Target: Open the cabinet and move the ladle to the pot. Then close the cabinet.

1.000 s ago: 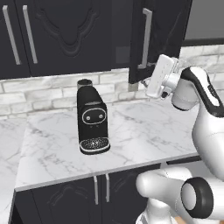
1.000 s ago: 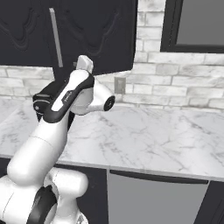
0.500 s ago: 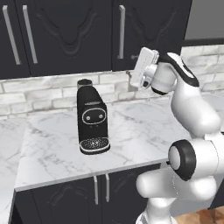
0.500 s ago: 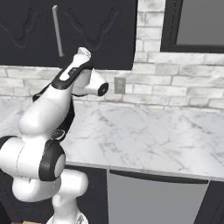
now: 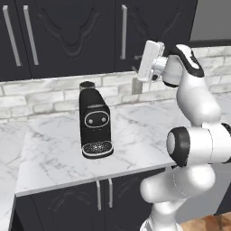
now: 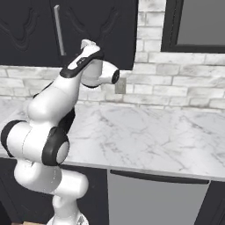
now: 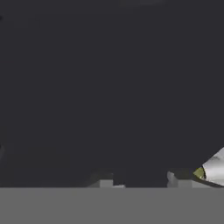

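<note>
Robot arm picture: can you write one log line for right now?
phase: closing cabinet | doors: closed | end effector: by door's lower edge, grip unclear | coffee machine: on counter

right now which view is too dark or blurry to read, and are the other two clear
Hand view: nearly all dark and soft, pressed close to the cabinet, detail unreadable. Left base view: evenly lit and sharp, coffee machine on the marble counter. Right base view: clear, silver handle bright against the black door.
</note>
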Controlling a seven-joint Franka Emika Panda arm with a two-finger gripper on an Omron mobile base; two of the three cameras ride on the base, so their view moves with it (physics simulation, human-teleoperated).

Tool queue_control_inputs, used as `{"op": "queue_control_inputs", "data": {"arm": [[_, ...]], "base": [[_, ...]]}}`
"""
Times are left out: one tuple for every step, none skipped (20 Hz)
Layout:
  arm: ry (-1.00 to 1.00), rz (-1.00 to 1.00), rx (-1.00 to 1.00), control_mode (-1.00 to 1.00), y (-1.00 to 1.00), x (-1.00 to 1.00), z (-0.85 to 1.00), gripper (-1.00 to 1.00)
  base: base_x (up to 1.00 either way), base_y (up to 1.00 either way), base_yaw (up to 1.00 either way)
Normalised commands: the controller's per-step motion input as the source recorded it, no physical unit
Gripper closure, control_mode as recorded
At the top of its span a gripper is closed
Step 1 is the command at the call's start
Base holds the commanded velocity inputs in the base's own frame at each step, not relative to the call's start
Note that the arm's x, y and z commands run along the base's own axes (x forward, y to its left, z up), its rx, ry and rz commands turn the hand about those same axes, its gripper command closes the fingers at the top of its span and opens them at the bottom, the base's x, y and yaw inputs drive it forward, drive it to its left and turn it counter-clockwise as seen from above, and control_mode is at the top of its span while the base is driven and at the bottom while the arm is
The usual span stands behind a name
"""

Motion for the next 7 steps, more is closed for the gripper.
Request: {"op": "queue_control_inputs", "data": {"arm": [[0.09,-0.13,-0.21,-1.00,0.04,0.60,0.00,-1.00],[0.05,-0.16,-0.26,-1.00,0.05,0.44,-0.01,-1.00],[0.05,-0.17,-0.30,-1.00,0.06,0.26,-0.14,-1.00],[0.02,-0.18,-0.33,-1.00,0.06,0.14,-0.17,-1.00],[0.00,-0.18,-0.35,-1.00,0.06,0.00,-0.27,-1.00],[0.00,-0.19,-0.37,-1.00,0.08,0.00,-0.34,-1.00],[0.00,-0.18,-0.37,-1.00,0.13,-0.02,-0.38,-1.00]], "base": [[0.00,0.00,0.00],[0.00,0.00,0.00],[0.00,0.00,0.00],[0.00,0.00,0.00],[0.00,0.00,0.00],[0.00,0.00,0.00],[0.00,0.00,0.00]]}}
